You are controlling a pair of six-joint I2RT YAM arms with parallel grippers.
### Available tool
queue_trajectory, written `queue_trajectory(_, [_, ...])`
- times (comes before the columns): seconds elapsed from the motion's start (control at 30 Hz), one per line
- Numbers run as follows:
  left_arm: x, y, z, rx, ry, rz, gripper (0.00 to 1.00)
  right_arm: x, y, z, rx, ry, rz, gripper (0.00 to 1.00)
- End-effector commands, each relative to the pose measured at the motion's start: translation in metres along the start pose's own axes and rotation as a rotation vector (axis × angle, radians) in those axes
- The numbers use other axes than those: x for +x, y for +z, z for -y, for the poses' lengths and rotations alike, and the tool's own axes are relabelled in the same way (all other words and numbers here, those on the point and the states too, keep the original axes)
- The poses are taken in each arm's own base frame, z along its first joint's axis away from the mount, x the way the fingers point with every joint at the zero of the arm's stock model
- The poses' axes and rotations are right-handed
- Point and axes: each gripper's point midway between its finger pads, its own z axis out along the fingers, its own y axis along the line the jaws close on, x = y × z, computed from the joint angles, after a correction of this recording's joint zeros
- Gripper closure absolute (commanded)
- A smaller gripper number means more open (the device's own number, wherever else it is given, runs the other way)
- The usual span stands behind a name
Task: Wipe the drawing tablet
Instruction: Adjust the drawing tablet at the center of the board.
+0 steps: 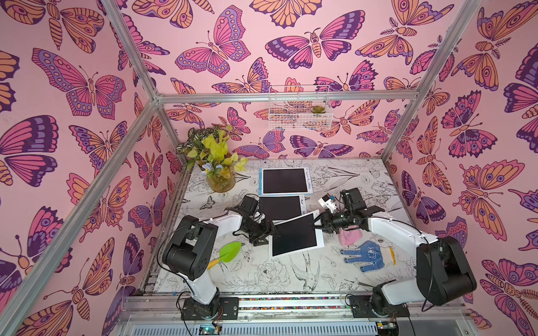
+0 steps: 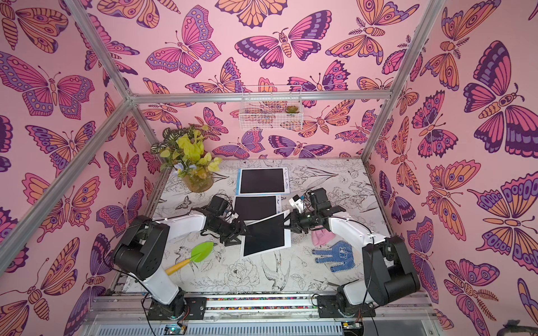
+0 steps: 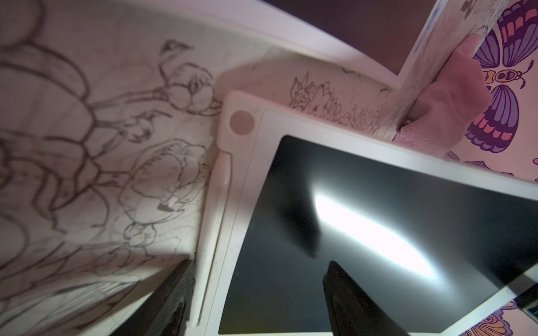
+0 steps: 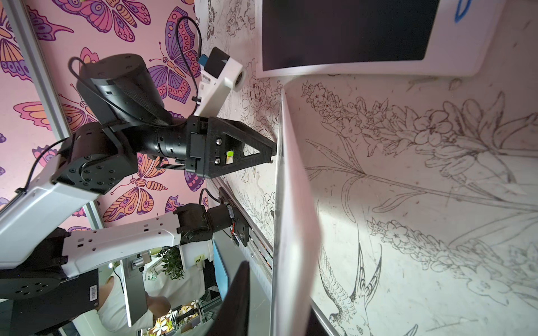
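The nearest drawing tablet (image 1: 295, 238) (image 2: 266, 237), white-framed with a black screen, is raised and tilted above the table, overlapping a corner of the middle tablet (image 1: 281, 208). My right gripper (image 1: 316, 224) (image 4: 279, 286) is closing on its far right corner; the right wrist view shows the tablet (image 4: 294, 203) edge-on between the jaws. My left gripper (image 1: 272, 229) (image 3: 259, 263) is open at the tablet's left edge, one finger outside the frame and one over the screen (image 3: 378, 232). A pink cloth (image 1: 349, 237) lies on the table under the right arm.
A third tablet with a blue rim (image 1: 285, 181) lies further back. A plant in a glass vase (image 1: 218, 171) stands at the back left. A green trowel (image 1: 228, 251) lies near the left arm, and a blue glove (image 1: 366, 256) near the right arm. A wire basket (image 1: 300, 112) hangs on the back wall.
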Motion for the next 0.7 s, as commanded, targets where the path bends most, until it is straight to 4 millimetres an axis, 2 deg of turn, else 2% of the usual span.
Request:
queue_trajectory(0.0, [-0.001,0.01,-0.036,-0.137,-0.043,0.026,0.27,-0.001,-0.007,-0.016,-0.005,-0.023,0.015,0.83])
queue_trajectory(0.2, [-0.002,0.006,-0.03,-0.128,-0.038,0.038,0.27,0.001,-0.013,-0.025,0.008,-0.046,0.023,0.92])
queue_trajectory(0.3, [-0.005,-0.003,-0.02,-0.119,-0.031,0.069,0.27,0.002,-0.013,-0.029,0.022,-0.073,0.016,0.98])
queue_trajectory(0.47, [-0.015,-0.038,0.012,-0.105,-0.011,0.171,0.27,0.003,-0.021,-0.043,0.115,-0.153,0.019,1.0])
queue_trajectory(0.67, [-0.022,-0.078,0.052,-0.059,0.015,0.276,0.29,0.003,-0.055,-0.065,0.3,-0.281,0.098,1.0])
